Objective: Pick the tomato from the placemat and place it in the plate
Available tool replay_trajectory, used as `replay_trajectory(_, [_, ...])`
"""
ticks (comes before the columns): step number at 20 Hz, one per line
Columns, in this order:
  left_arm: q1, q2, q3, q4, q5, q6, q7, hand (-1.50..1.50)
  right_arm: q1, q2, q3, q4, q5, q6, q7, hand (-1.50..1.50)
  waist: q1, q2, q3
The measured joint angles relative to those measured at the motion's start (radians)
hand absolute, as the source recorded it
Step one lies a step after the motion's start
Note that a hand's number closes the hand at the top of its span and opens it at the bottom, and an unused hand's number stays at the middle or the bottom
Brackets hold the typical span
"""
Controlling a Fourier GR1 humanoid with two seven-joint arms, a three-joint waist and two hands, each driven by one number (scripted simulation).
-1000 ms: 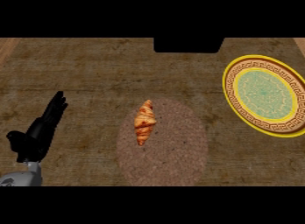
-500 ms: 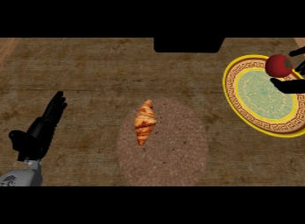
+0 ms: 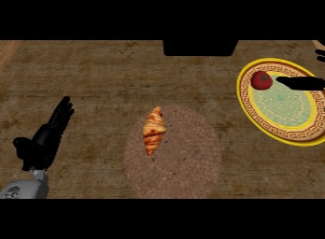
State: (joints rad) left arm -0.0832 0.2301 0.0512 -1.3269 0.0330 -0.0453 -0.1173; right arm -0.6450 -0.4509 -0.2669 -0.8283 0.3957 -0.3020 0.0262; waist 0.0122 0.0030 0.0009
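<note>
Right hand opening beside the tomato on the plate

The right hand (image 3: 310, 83) is reaching in from the right edge over the plate (image 3: 310, 135), its fingers spread and straight, holding nothing; one dark finger is pointing at the tomato (image 3: 262, 80), whose tip comes just beside it, though whether they are touching is hard to tell. The tomato is sitting on the plate's upper left rim. Much of that hand is cut off by the edge. The left hand (image 3: 45, 140) is resting open at lower left, fingers up. A croissant (image 3: 154, 130) is lying on the round placemat (image 3: 175, 163) at centre.
</note>
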Motion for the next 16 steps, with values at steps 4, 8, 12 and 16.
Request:
replay_trajectory(4, [0.016,-0.005,0.002,-0.002,-0.003,0.003,-0.009,0.0,0.023,-0.01,-0.115,-0.003,-0.125,0.006,-0.093,-1.5,-0.007,-0.001,0.0])
replay_trajectory(8, [0.017,-0.005,0.006,-0.018,-0.001,0.004,0.007,0.0,0.081,-0.036,-0.224,-0.017,-0.268,0.1,-0.162,-1.5,-0.016,-0.004,0.0])
replay_trajectory(12, [0.038,-0.002,0.013,-0.02,-0.002,-0.004,-0.013,0.0,0.167,-0.101,-0.319,-0.009,-0.384,0.224,-0.234,-1.5,-0.017,-0.004,0.0])
replay_trajectory(16, [0.036,0.009,0.025,-0.017,0.004,-0.022,-0.014,0.0,0.253,-0.172,-0.384,0.077,-0.448,0.354,-0.367,-1.5,-0.014,-0.002,0.0])
